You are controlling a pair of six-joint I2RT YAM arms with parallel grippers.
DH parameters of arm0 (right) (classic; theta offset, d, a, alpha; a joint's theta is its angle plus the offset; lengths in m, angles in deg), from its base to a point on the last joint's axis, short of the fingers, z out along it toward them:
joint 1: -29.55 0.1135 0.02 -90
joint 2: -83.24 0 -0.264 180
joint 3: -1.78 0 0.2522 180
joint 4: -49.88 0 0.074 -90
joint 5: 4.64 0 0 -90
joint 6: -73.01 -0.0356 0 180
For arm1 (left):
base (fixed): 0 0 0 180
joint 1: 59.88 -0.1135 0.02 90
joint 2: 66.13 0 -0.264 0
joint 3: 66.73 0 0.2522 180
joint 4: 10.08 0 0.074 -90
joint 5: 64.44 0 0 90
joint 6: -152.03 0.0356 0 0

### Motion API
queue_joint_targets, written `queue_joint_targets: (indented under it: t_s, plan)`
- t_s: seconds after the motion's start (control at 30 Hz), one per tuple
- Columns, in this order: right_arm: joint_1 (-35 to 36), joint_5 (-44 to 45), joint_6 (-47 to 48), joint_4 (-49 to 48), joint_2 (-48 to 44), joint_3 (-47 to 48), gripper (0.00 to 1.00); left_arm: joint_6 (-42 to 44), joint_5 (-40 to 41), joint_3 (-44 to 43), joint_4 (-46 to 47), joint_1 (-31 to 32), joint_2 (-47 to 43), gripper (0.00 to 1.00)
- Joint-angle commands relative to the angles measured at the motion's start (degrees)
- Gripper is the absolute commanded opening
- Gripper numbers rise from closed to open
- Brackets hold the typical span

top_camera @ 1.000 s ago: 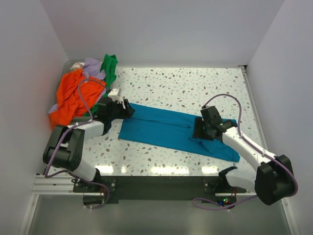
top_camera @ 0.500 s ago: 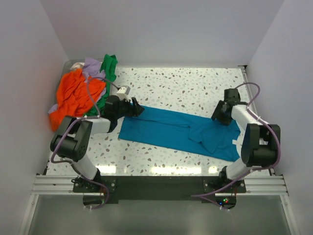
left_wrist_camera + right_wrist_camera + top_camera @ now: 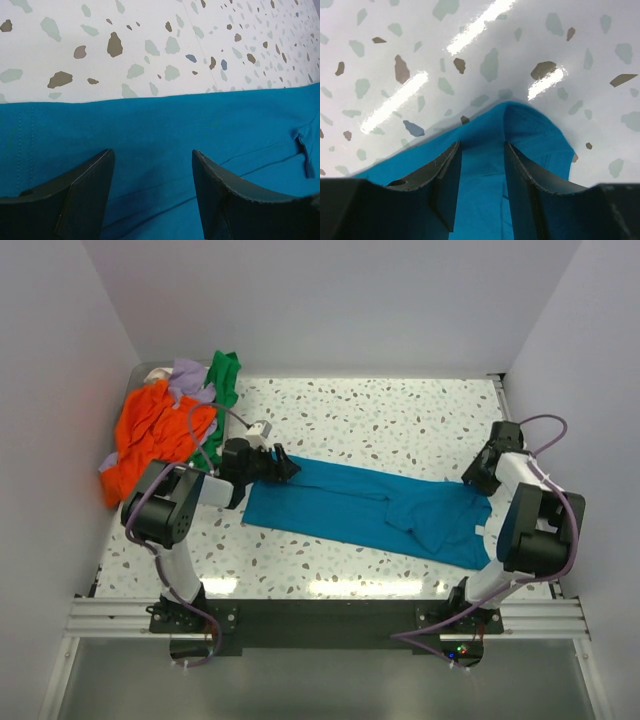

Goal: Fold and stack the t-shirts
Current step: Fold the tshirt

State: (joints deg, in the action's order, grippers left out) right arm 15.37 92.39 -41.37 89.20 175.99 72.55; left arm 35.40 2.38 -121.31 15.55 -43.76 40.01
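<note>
Right pincer (image 3: 481, 146) farther outward, over smooth teal t-shirt (image 3: 340, 505)

Setting recorded as a robotics lab test cell. A speckled terrazzo-pattern tabletop (image 3: 400, 410) is enclosed on three sides by plain white panels (image 3: 330, 300). The left arm (image 3: 160, 515) and right arm (image 3: 530, 525) are bolted beside an aluminium rail (image 3: 105, 618) at the near edge. Purple cables (image 3: 543, 418) are left looped in the open. Lamp glare is noted on the tabletop.
</note>
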Motion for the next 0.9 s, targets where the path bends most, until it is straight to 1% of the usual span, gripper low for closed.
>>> queue_joint_targets:
  t_s: [0.0, 0.23, 0.43, 0.47, 0.5, 0.57, 0.6, 0.63, 0.77, 0.87]
  plan:
    - [-0.77, 1.93, 0.48, -1.92, 1.64, 1.79, 0.42, -0.26, 1.03, -1.63, 2.62, -0.65, 0.55, 0.68]
    - [-1.29, 2.73, 0.48, -2.01, 2.00, 1.61, 0.39, 0.62, 1.47, -0.84, 2.18, -1.27, -0.06, 0.68]
    - [-1.56, 3.69, 0.48, -2.01, 4.81, 2.57, 0.29, 0.62, 2.17, -0.66, 1.74, -1.70, 0.37, 0.68]
    - [-1.65, 4.48, 0.30, -1.92, 4.98, 2.58, 0.26, 0.44, 2.43, -0.84, 0.78, -1.88, 0.81, 0.68]
    - [-1.65, 4.66, 0.21, -2.01, 5.07, 2.58, 0.17, 0.27, 2.61, -0.93, 0.68, -2.32, 0.90, 0.68]
    - [-1.73, 5.45, 0.21, -1.92, 5.16, 2.40, 0.09, -0.61, 2.53, -0.58, 0.77, -2.93, 1.08, 0.68]
    - [-1.82, 6.67, 0.04, -1.66, 5.16, 2.31, 0.03, -0.70, 2.61, -0.40, 1.03, -3.20, 0.99, 0.68]
    - [-1.82, 7.38, -0.05, -1.48, 5.16, 2.31, 0.00, -0.70, 2.87, -0.23, 1.03, -3.20, 0.90, 0.68]
    - [-2.08, 9.76, -0.58, -0.51, 4.63, 1.87, 0.00, -0.61, 4.02, 0.56, 0.77, -3.20, -0.32, 0.68]
    - [-2.09, 7.83, -0.76, -1.48, 4.02, 1.43, 0.00, -0.61, 3.85, 1.00, 1.73, -3.20, -1.03, 0.68]
